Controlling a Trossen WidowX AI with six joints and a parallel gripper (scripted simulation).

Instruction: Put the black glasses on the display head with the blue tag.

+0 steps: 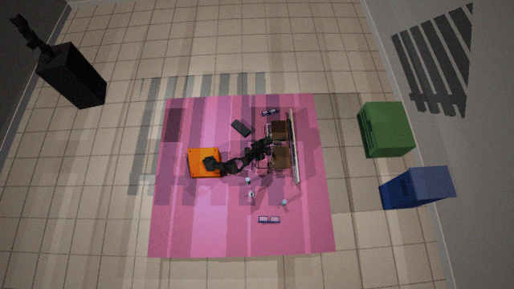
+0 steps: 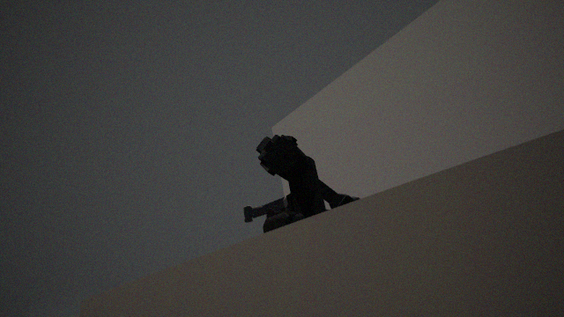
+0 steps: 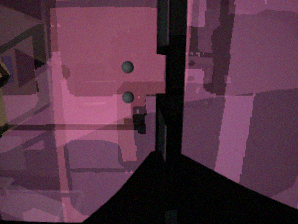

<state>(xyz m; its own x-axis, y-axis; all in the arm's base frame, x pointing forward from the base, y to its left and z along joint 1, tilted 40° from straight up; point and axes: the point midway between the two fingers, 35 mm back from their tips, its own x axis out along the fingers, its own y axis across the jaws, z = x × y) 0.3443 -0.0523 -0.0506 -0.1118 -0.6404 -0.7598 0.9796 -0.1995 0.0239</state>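
Note:
My gripper (image 1: 271,140) (image 3: 162,161) is shut on the black glasses, which are too thin and dark to trace fully. Two small grey balls (image 3: 127,67) beside the fingers in the wrist view look like their nose pads. In the top view the fingertips are at the left side of the two display heads, near the gap between them. The upper head (image 1: 279,130) and the lower head (image 1: 282,156) show as brown blocks from above. No blue tag can be made out, and faces and ears are hidden. The glasses do not show clearly seated on either head.
A pale upright panel (image 1: 295,152) stands behind the heads. Blue-rimmed glasses (image 1: 271,219) lie at the front, and another pair (image 1: 270,112) lies above the upper head. A dark block (image 1: 241,128) and small pale-topped objects (image 1: 247,181) (image 1: 251,194) (image 1: 284,202) are nearby. The exterior view shows mostly dark silhouettes.

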